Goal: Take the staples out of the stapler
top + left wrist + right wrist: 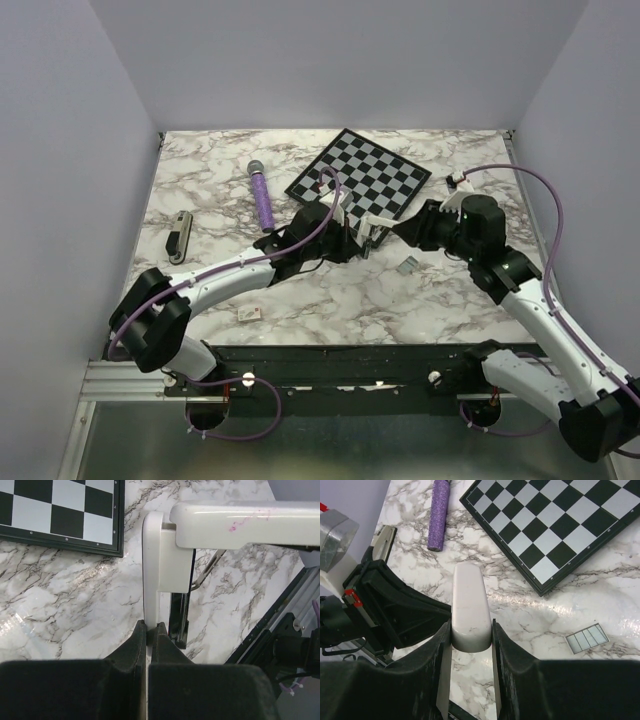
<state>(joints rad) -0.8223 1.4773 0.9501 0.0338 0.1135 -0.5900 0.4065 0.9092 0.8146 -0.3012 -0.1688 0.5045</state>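
Note:
The stapler [368,222] hangs between both arms above the middle of the marble table. Its shell is white, and a black-and-silver metal channel [178,615] runs down inside it. In the left wrist view its white body [160,555] stands on end, with a white arm branching off to the right. My left gripper [149,626] is shut on the thin lower edge of that white body. My right gripper [471,625] is shut on the rounded end of the white arm [469,600]. The two grippers nearly meet in the top view, left [352,240] and right [395,232].
A chessboard [358,174] lies behind the grippers and a purple cylinder [262,200] to its left. A pale silver-tan bar [179,237] rests far left. A small silver ribbed strip [587,637] lies on the table near the right gripper. A small tag [250,314] sits front left.

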